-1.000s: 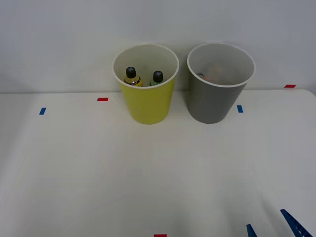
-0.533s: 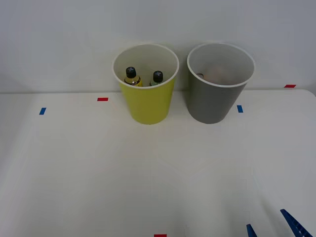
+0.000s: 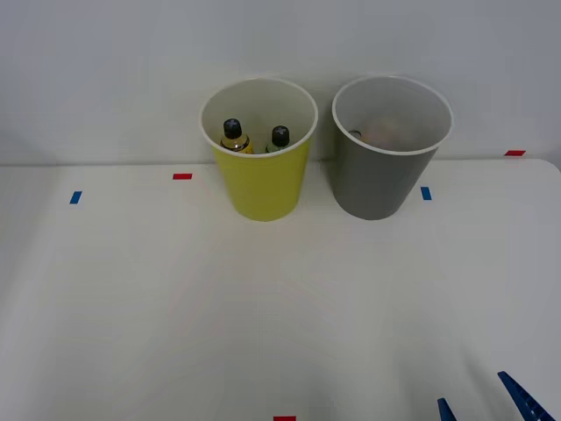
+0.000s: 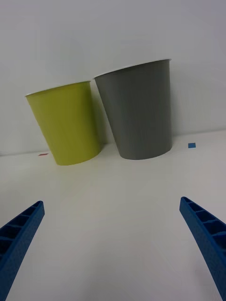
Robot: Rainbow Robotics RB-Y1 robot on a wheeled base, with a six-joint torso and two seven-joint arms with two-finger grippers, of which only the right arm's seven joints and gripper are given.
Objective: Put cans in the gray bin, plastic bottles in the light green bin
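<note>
Nearest: the right gripper (image 4: 113, 244), its two blue ribbed fingers (image 4: 21, 235) spread wide apart with nothing between them, hanging low over the near edge of the white table (image 3: 263, 307). In the front view its fingertips (image 3: 517, 399) show at the near right corner.

Table surface: plain white and matte. A red tape mark (image 3: 284, 418) sits at the near edge, centre. Farther back lie a blue tape mark (image 3: 75, 197) on the left, a red mark (image 3: 181, 176) left of the bins, a blue mark (image 3: 425, 193) just right of the gray bin, and a red mark (image 3: 514, 153) at the far right.

Far side of table: the light green bin (image 3: 260, 171) and the gray bin (image 3: 384, 167), upright, side by side, close together, green to the left. Two plastic bottles stand inside the light green bin: a yellow bottle (image 3: 233, 137) and a greenish bottle (image 3: 279, 139), both black-capped. Inside the gray bin lie dim contents (image 3: 381, 132) that cannot be identified.

Beyond: a bare pale wall (image 3: 105, 70) directly behind the bins.
</note>
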